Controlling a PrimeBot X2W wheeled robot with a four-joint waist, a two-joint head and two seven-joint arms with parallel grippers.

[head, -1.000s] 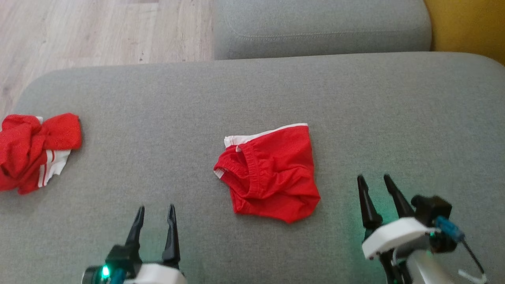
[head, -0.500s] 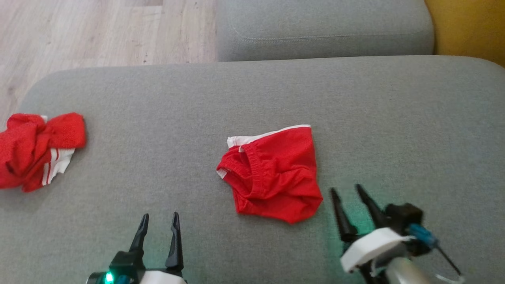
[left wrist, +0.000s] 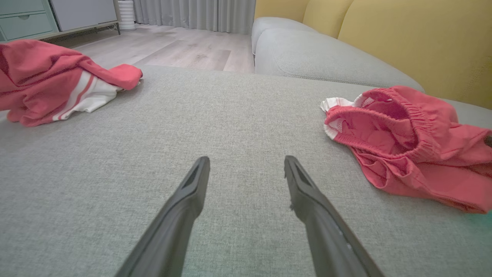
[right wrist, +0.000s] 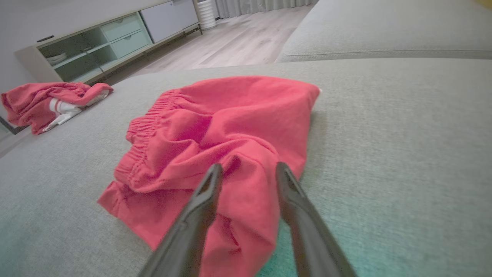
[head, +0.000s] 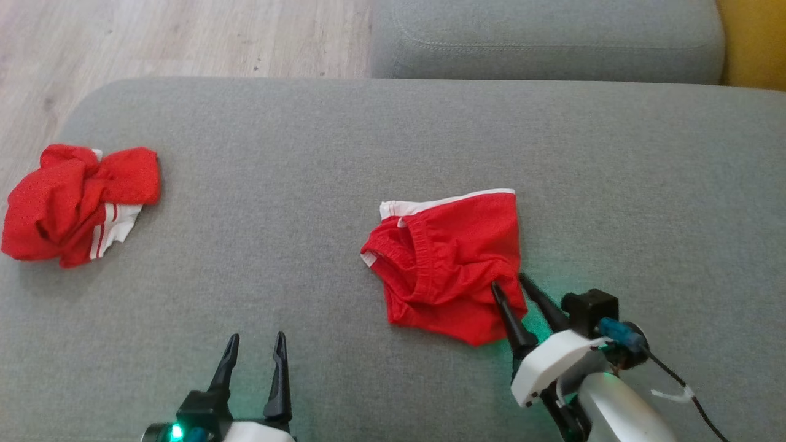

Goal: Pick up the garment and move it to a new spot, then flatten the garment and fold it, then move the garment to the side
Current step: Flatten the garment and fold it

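Red shorts [head: 451, 264] with an elastic waistband and white trim lie rumpled in the middle of the grey cushion [head: 319, 159]; they are also at the right of the left wrist view [left wrist: 403, 146] and in the right wrist view [right wrist: 230, 127]. My right gripper [head: 509, 282] is open at the shorts' near right corner, its fingers on either side of a raised fold of red cloth [right wrist: 248, 167]. My left gripper [head: 256, 337] is open over bare cushion to the left of the shorts, nothing between its fingers [left wrist: 246, 159].
A second crumpled red garment [head: 73, 202] with white stripes lies at the cushion's left edge. Behind is another grey cushion [head: 546, 37], wooden floor [head: 153, 37] at the far left, and a yellow backrest [head: 755, 43] at the right. A low cabinet [right wrist: 115, 34] stands across the room.
The head camera has shifted, sliding the picture right. My right gripper has moved left and forward from bare cushion to the shorts' near right corner. The left gripper has held still.
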